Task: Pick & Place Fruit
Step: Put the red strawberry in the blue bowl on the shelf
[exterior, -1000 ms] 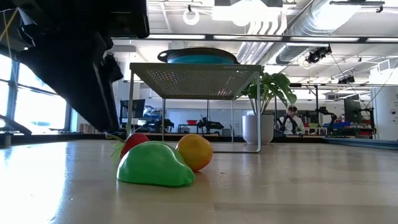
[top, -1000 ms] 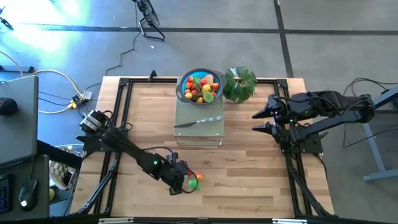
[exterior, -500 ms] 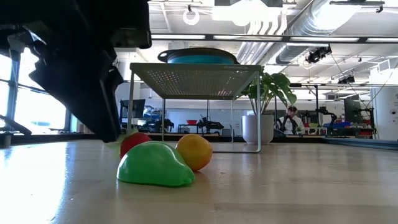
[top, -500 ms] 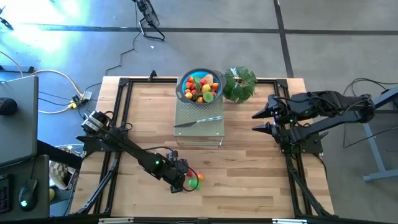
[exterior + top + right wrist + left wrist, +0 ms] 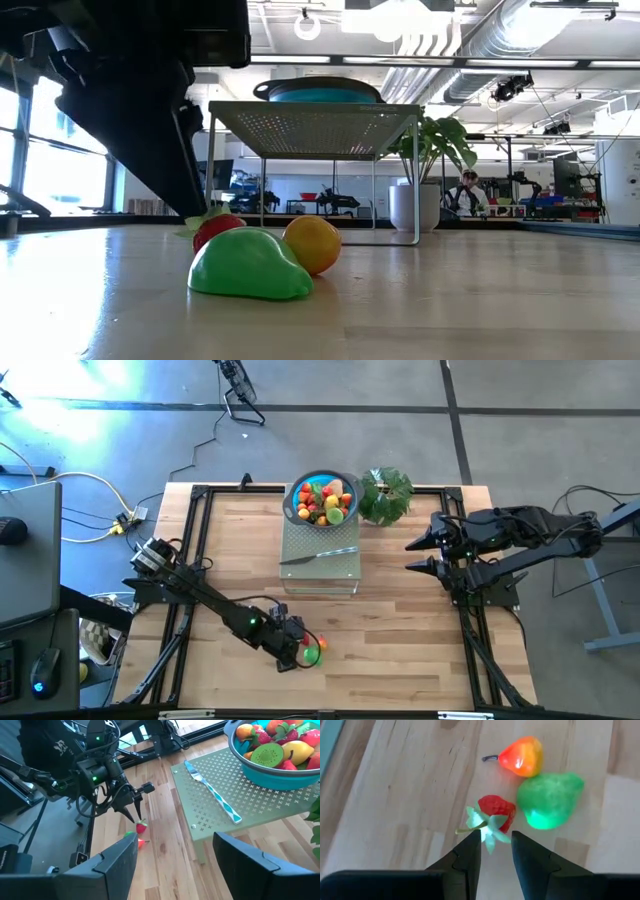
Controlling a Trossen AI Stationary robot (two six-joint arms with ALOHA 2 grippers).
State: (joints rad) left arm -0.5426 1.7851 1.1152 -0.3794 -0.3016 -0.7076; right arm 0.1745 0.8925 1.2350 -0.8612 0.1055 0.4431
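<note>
You saw the left gripper point(image 5: 492, 845) low over the near part of the table point(image 5: 420, 650), its two fingers point(image 5: 470, 852) set narrow with a small gap between them. The leafy green cap of the red strawberry point(image 5: 496, 812) lay right at the fingertips; the left wrist view did not let you tell whether the fingers pinched it or only touched it. Just beyond the strawberry you saw the green pear point(image 5: 549, 800) and the orange-red fruit with a dark stem point(image 5: 522, 757), the three lying close together on the wood.

The high view gave you only a small red and green cluster at the left gripper point(image 5: 297, 650), with the individual fruits hard to separate. The low view showed you what the high view could not: the green pear point(image 5: 250, 265) rested on the table in front, with the strawberry point(image 5: 218, 228) and the orange-red fruit point(image 5: 313, 243) behind it, touching or nearly touching it.

You saw the rest of the fruit piled in the blue bowl point(image 5: 297, 510) on the green perforated stand point(image 5: 320, 572), a knife point(image 5: 318, 555) lying on the stand and a plant point(image 5: 386, 494) beside the bowl.

The right gripper point(image 5: 412, 555) waited above the right side of the table, its fingers point(image 5: 112, 862) wide apart and holding nothing.
</note>
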